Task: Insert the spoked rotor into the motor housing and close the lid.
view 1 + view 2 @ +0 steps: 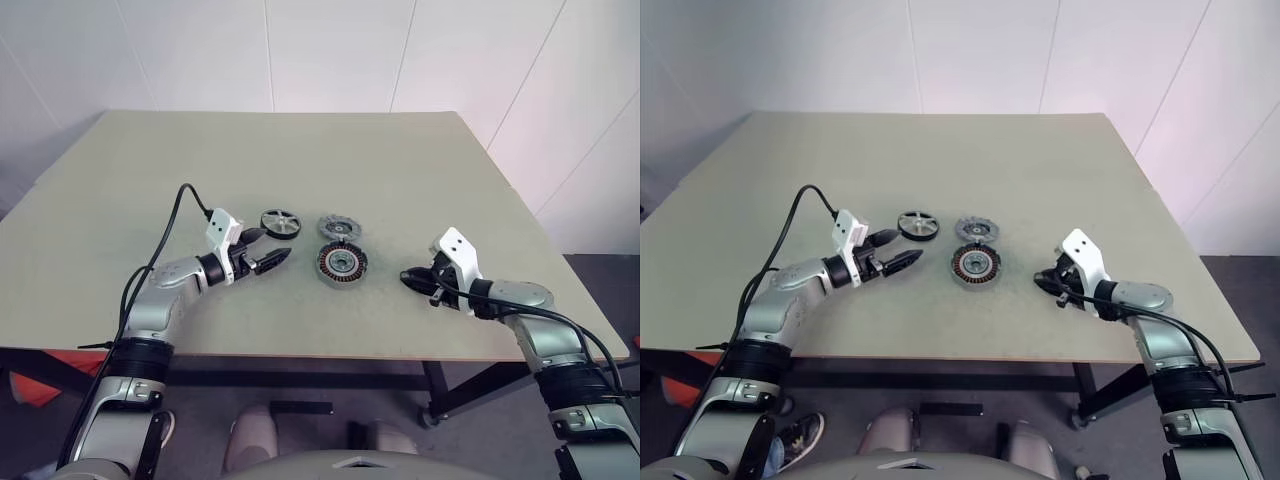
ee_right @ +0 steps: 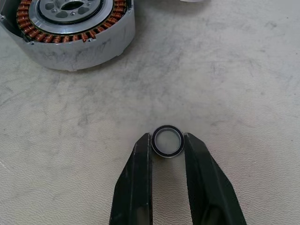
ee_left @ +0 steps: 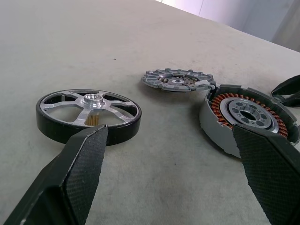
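Note:
The spoked rotor (image 1: 280, 222) lies flat on the table, with the ribbed grey lid (image 1: 340, 228) to its right. The motor housing (image 1: 342, 263), showing copper windings, sits just in front of the lid. My left gripper (image 1: 272, 247) stands open low over the table, just in front of the rotor, and holds nothing. In the left wrist view its fingers (image 3: 84, 154) frame the rotor (image 3: 89, 115) and the housing (image 3: 248, 117). My right gripper (image 1: 410, 280) is to the right of the housing. Its fingertips (image 2: 140, 159) press both sides of a tiny dark ring (image 2: 167, 141) on the table.
The beige table (image 1: 450, 180) reaches back to a white wall. Its front edge runs just below both arms. A black cable (image 1: 180, 200) loops up from the left wrist.

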`<state>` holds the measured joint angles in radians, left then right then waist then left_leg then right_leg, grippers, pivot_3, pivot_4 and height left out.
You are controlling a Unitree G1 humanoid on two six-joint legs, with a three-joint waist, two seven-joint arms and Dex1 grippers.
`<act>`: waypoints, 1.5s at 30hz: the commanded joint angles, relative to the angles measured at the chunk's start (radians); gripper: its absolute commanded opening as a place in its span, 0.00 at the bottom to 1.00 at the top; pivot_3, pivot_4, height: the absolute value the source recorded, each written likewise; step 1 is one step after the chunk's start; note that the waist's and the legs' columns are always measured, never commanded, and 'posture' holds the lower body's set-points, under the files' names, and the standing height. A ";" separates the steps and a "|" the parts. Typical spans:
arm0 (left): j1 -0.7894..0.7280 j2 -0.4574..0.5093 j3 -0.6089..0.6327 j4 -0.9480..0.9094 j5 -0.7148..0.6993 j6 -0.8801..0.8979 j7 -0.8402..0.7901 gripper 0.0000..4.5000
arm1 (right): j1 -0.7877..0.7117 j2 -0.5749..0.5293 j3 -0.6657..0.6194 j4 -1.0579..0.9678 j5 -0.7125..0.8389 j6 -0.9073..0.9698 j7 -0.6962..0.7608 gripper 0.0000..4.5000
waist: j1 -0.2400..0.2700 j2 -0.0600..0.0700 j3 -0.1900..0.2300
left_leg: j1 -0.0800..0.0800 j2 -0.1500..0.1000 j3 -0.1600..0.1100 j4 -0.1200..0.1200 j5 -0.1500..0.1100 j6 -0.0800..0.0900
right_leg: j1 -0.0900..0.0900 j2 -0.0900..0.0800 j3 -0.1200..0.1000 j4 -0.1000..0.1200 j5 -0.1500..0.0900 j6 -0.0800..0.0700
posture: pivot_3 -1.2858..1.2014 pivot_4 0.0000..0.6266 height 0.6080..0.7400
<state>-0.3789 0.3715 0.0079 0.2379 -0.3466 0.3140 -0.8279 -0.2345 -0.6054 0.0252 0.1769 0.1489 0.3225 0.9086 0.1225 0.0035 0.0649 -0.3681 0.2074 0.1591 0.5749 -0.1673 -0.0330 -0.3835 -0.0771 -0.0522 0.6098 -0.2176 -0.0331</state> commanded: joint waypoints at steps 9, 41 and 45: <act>-0.015 0.000 0.016 -0.009 0.002 -0.026 0.013 1.00 | -0.208 0.094 0.022 -0.128 0.051 0.087 -0.062 0.14 | -0.013 0.001 0.000 | 0.000 0.000 0.000 0.000 0.001 -0.001 | -0.002 0.000 0.000 0.003 0.000 0.000 | 0.52 0.00 1.00; 0.020 0.005 0.028 -0.046 -0.003 -0.026 0.053 1.00 | -0.210 0.220 0.202 -0.045 -0.005 0.135 -0.098 0.31 | -0.018 0.000 0.000 | 0.000 0.000 0.000 0.000 0.000 0.000 | -0.001 0.000 0.000 0.002 0.000 -0.001 | 0.52 0.00 1.00; 0.019 0.001 0.025 -0.046 -0.002 -0.026 0.054 1.00 | -0.203 0.212 0.202 -0.074 -0.013 0.110 -0.099 0.59 | -0.018 0.000 0.000 | 0.000 0.000 0.000 -0.001 0.000 0.000 | -0.001 0.000 0.000 0.002 0.000 -0.001 | 0.52 0.00 1.00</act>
<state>-0.3509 0.3678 0.0154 0.2295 -0.3458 0.3078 -0.7758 -0.4357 -0.3830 0.2312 0.1345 0.1446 0.4458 0.8101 0.1050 0.0039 0.0647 -0.3686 0.2073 0.1588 0.5744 -0.1672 -0.0334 -0.3846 -0.0773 -0.0522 0.6114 -0.2181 -0.0338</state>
